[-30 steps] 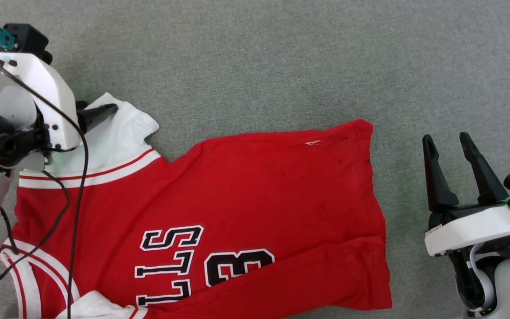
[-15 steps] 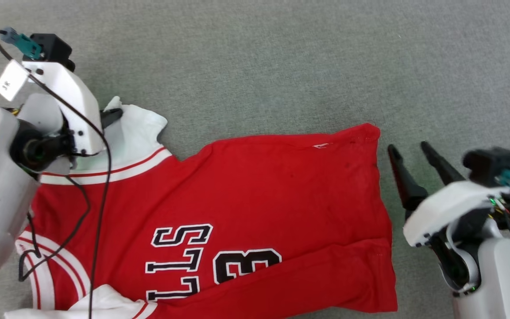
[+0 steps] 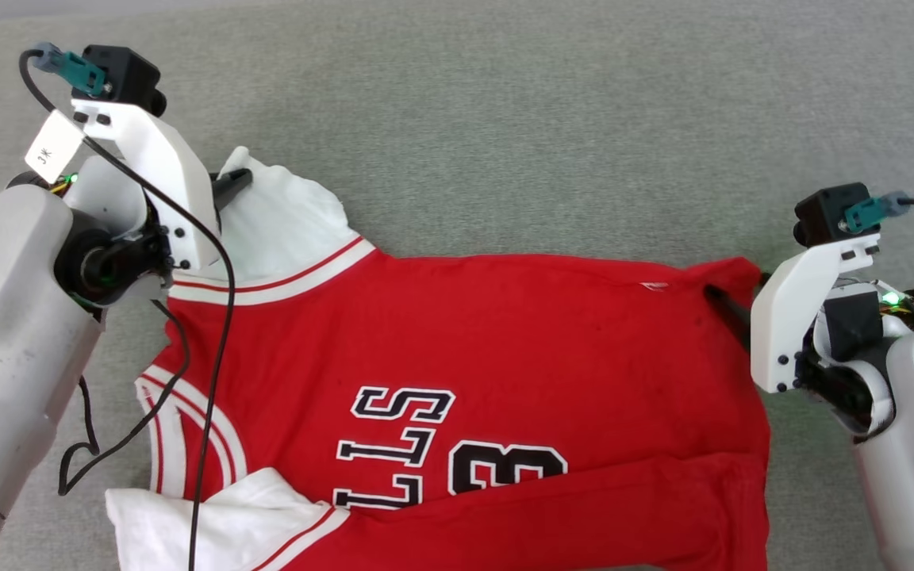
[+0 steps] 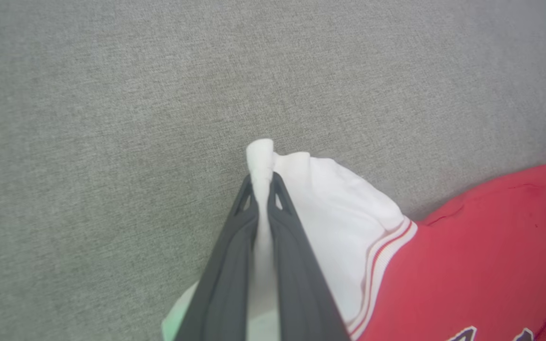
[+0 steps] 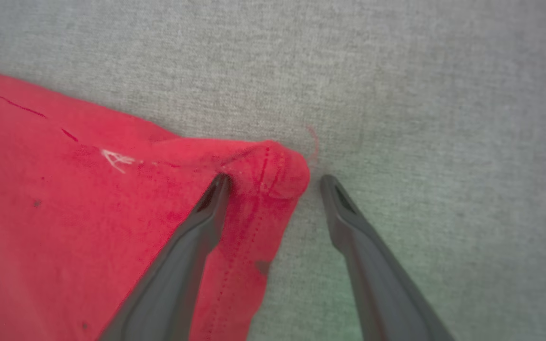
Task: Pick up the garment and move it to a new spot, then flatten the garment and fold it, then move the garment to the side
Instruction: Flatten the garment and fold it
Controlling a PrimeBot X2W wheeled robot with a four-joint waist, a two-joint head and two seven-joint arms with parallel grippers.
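The garment (image 3: 505, 333), a red jersey with white sleeves and black lettering, lies spread on the grey cloth surface (image 3: 505, 119). My left gripper (image 4: 263, 177) is shut on the far edge of the white sleeve (image 4: 339, 208), with a fold of white cloth pinched between its fingers; in the head view the left gripper (image 3: 236, 181) sits at the upper left. My right gripper (image 5: 273, 180) is open and straddles the garment's red hem corner (image 5: 273, 166), one finger on the cloth, the other on the grey surface. In the head view the right gripper (image 3: 731, 305) is at the jersey's right edge.
The grey cloth surface extends beyond the jersey on the far side and to both sides. A black cable (image 3: 211, 333) hangs from my left wrist across the jersey's shoulder. The second white sleeve (image 3: 211, 515) lies folded at the lower left.
My left gripper has shut on the white sleeve. My right arm swung left and turned over, bringing its open fingers onto the red hem corner. The camera has shifted too.
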